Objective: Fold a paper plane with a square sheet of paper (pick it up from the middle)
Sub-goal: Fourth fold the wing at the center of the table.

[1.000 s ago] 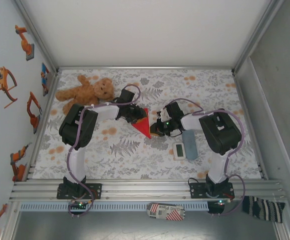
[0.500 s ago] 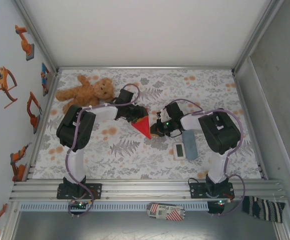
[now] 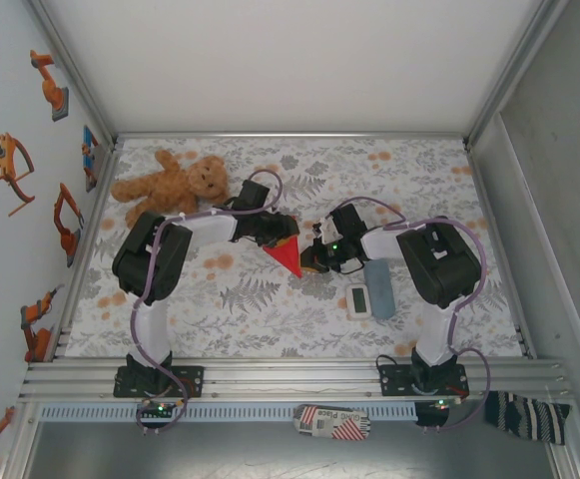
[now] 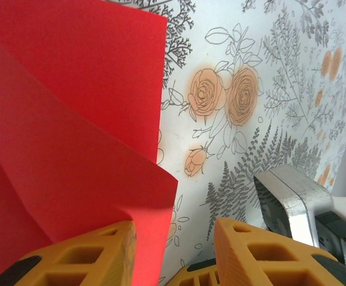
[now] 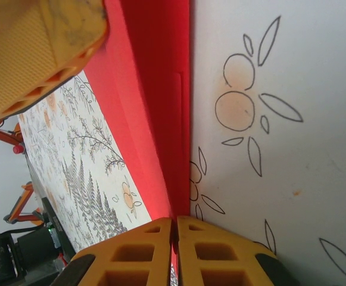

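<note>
The right claw is pressed together on the red paper. In its wrist view, a thin strip of the paper's edge is pinched between the two orange fingers. From that grip a folded band of paper runs toward 12 o'clock. An orange finger of the other claw sits over the paper at 10 o'clock.

The left claw stands apart. In its wrist view, the paper's lower flap comes down against the inner face of the finger at 7 o'clock. The finger at 5 o'clock is clear of the paper, with bare flowered worktop showing in the gap. The paper fills that view from 8 to 12 o'clock in two overlapping layers, the nearer flap lifted and casting a shadow.

From above, the paper is a small triangle near the middle of the worktop, its sharpest point toward 5 o'clock. The left claw is at its 12 o'clock edge and the right claw is at its 3 o'clock side.

A teddy bear lies well apart at 10 o'clock from the paper. A white timer is at 4 o'clock from the right claw. Just beside the timer, at its 2 o'clock, lies a grey-blue block. A red-and-white striped box sits beyond the near rail at 6 o'clock.
</note>
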Robot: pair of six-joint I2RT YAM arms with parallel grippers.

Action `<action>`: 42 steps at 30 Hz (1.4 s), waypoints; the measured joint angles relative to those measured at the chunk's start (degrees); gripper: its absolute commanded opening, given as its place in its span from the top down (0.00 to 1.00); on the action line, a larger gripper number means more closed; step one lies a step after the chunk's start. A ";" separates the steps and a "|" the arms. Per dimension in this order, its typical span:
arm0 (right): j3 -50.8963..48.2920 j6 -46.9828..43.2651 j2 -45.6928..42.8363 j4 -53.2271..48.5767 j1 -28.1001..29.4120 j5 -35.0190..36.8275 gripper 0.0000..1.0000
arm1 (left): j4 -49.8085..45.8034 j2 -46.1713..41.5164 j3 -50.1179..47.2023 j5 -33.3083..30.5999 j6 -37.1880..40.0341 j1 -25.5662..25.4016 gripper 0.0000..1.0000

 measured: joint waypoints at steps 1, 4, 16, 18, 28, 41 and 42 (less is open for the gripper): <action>0.00 -0.07 0.00 -0.04 0.00 0.02 0.89 | -0.02 0.33 0.22 0.04 0.00 0.00 0.60; 0.00 -0.48 0.00 -0.11 0.00 0.02 0.89 | -0.11 0.85 0.68 0.17 0.02 -0.02 0.60; 0.87 -1.77 0.31 -1.73 0.04 0.13 0.89 | -0.37 2.75 2.03 0.61 0.04 -0.04 0.60; 1.03 -1.99 0.33 -2.01 0.11 0.20 0.89 | -0.42 3.26 2.23 0.66 0.04 -0.04 0.60; 1.25 -2.40 0.42 -2.45 0.20 0.33 0.89 | -1.79 3.96 3.28 0.74 0.04 -0.04 0.60; -3.10 -1.29 -7.21 -0.26 0.94 6.47 0.75 | -4.81 4.85 5.22 0.07 0.07 -0.04 0.59; -3.34 -1.16 -8.39 -0.20 0.94 7.08 0.75 | -4.81 4.85 5.22 0.07 0.07 -0.04 0.59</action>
